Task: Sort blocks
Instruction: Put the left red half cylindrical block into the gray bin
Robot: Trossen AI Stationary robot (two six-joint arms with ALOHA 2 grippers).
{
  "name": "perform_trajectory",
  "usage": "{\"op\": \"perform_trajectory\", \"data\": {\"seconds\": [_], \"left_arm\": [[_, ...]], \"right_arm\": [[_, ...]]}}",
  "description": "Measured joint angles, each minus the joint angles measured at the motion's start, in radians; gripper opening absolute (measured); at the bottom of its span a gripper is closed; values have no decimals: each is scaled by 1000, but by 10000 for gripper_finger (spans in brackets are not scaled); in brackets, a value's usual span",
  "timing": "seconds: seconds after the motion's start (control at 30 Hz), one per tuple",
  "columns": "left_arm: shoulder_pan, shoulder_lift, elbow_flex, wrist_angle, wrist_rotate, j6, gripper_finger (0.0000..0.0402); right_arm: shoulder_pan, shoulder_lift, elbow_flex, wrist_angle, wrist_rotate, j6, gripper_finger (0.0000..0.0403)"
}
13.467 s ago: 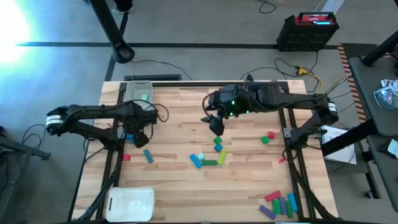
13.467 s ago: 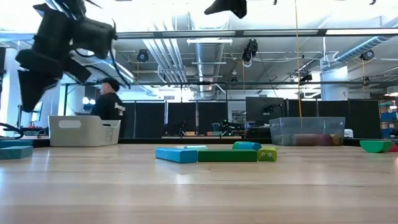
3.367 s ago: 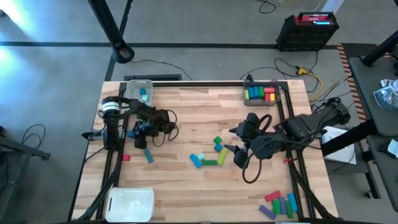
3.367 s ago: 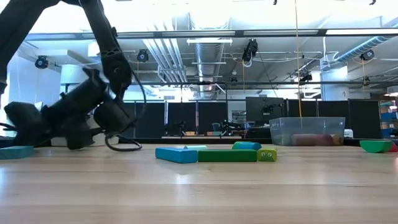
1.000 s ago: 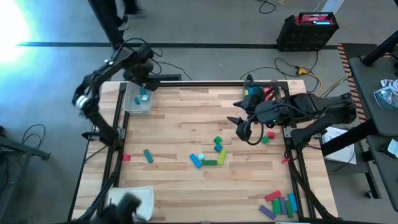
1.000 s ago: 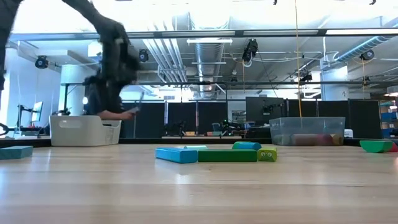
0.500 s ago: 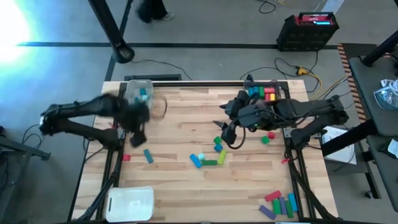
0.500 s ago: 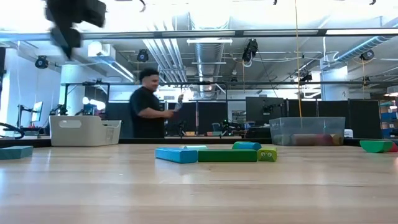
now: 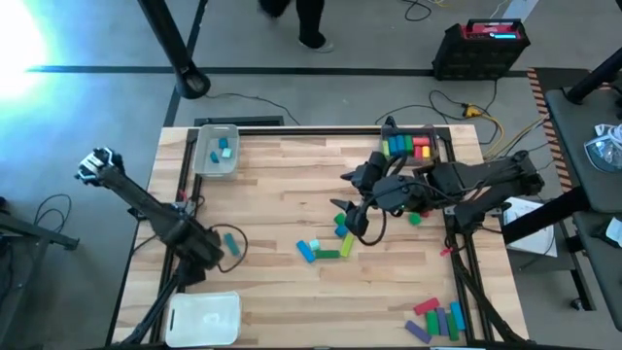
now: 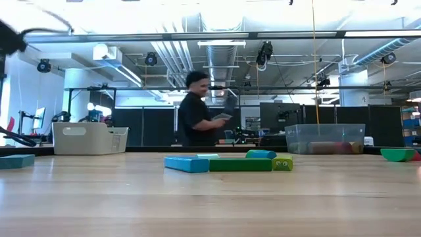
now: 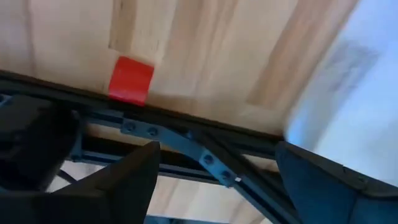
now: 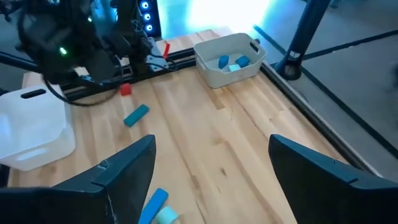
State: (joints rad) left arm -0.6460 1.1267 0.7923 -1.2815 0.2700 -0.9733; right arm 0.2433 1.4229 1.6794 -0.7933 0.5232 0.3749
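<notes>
the left gripper (image 9: 216, 251), empty with its fingers spread wide, has swung from the far tray (image 9: 215, 160), where blue blocks (image 9: 224, 148) lie, down to the table's near left, just beside the teal bar (image 9: 231, 243) and red cube (image 11: 131, 79): likely its next pick. the right gripper (image 9: 352, 223), also wide open and empty, has dropped over the central cluster (image 9: 326, 245), the green cube (image 9: 339, 221) just beside its fingers.
</notes>
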Motion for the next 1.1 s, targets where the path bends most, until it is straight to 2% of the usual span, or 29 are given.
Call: {"op": "perform_trajectory", "data": {"seconds": [0.27,0.43,0.7,0.9,1.1], "left_arm": [[34,210,-16,24,-17,189,304],[142,381,-4,2,-30,364,304],[330,618,-20,-21,-122,667,296],[353,707,-110,36,-20,760,281],[336,697,-136,81,-45,748,266]], "right_arm": [[21,10,0,-2,0,45,326],[21,26,0,-1,0,47,336],[29,35,0,-9,1,75,334],[65,34,0,-20,0,99,338],[76,34,0,-32,0,122,339]]}}
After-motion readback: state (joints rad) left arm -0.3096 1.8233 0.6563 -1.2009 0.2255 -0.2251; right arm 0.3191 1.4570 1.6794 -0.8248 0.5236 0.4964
